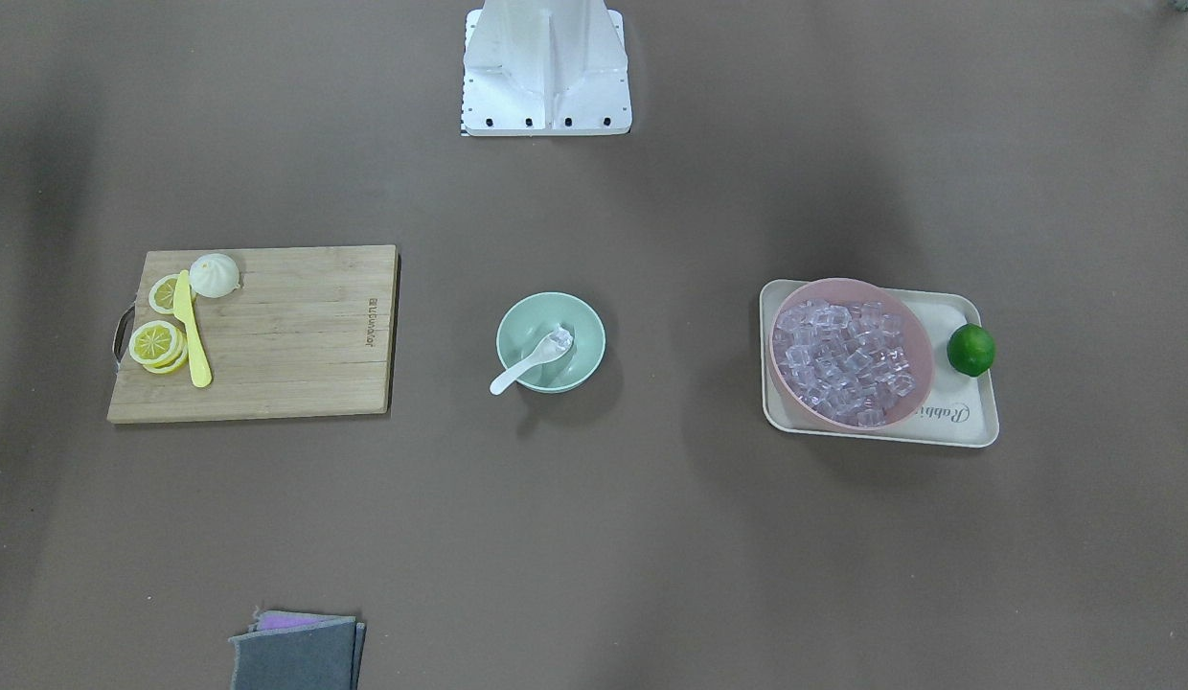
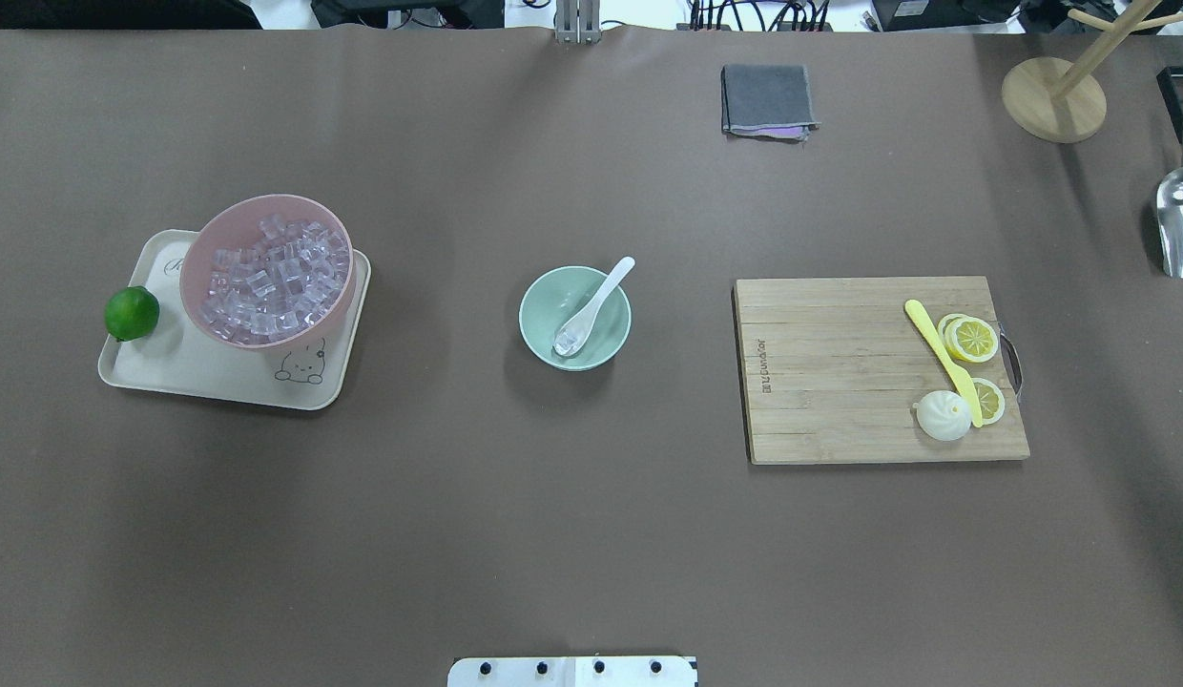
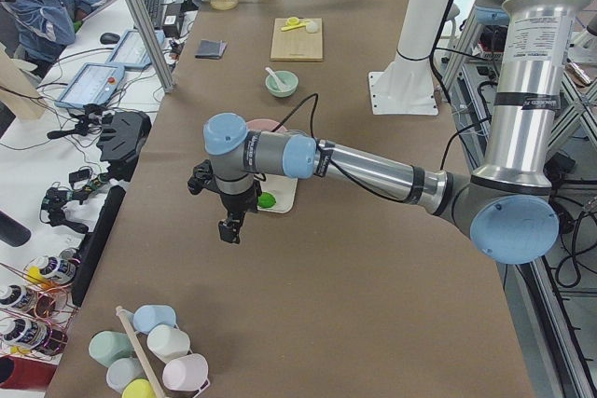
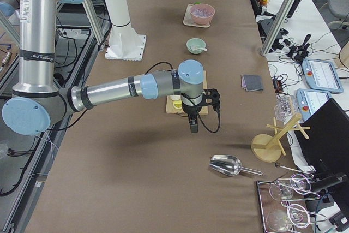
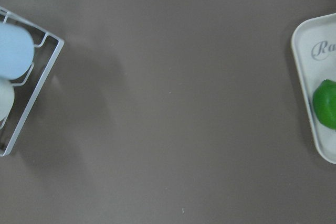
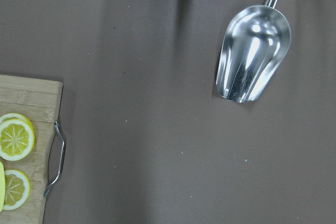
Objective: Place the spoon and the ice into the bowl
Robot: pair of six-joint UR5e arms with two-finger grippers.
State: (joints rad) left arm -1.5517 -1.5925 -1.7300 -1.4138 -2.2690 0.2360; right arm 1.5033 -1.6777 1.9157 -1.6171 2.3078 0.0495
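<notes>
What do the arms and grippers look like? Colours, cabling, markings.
Both match. The left arm and right arm are silver tubes with pale blue caps on grey joints and dark lettering on the upright links. A black cable runs outside each forearm. The left gripper and right gripper are small, black and boxy.
</notes>
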